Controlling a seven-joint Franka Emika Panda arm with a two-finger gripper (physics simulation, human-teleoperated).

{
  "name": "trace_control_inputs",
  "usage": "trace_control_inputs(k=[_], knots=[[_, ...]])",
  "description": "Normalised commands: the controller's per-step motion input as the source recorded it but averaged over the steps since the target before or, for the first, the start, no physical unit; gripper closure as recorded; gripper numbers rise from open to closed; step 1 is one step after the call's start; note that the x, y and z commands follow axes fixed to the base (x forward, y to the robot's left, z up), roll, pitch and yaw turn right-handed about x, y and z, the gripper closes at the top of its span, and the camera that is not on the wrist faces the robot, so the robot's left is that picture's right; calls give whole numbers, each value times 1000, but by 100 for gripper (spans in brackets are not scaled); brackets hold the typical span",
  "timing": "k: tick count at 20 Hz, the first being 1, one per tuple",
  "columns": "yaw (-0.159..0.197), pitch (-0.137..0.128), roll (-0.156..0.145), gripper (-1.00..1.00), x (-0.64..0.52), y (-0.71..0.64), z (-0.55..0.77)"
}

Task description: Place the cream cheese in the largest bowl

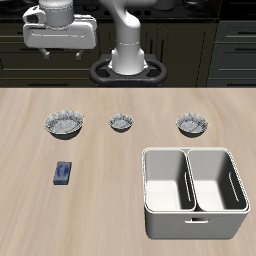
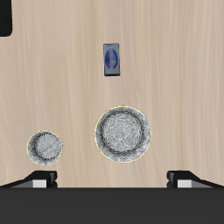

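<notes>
The cream cheese is a small flat blue box with a pale label, lying on the wooden table around the middle of its depth, on the left; the wrist view shows the cream cheese as well. The largest bowl, grey-white and speckled, stands just behind the box, and it appears as the wide bowl in the wrist view. My gripper hangs high above the table, over and behind that bowl. It is open and empty, and only the fingertips show in the wrist view.
Two smaller speckled bowls stand in the same row as the largest one; one small bowl shows in the wrist view. A white two-compartment bin sits near the front edge, away from the box.
</notes>
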Motion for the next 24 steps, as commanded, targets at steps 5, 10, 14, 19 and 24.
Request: trace_control_inputs(k=[5, 10, 14, 19, 24], knots=[[33, -3, 24, -100, -18, -221, 69], [-1, -18, 0, -100, 56, -196, 91], [24, -7, 12, -100, 174, -31, 9], [-1, -1, 23, -100, 181, -59, 29], [1, -11, -2, -100, 247, -25, 35]])
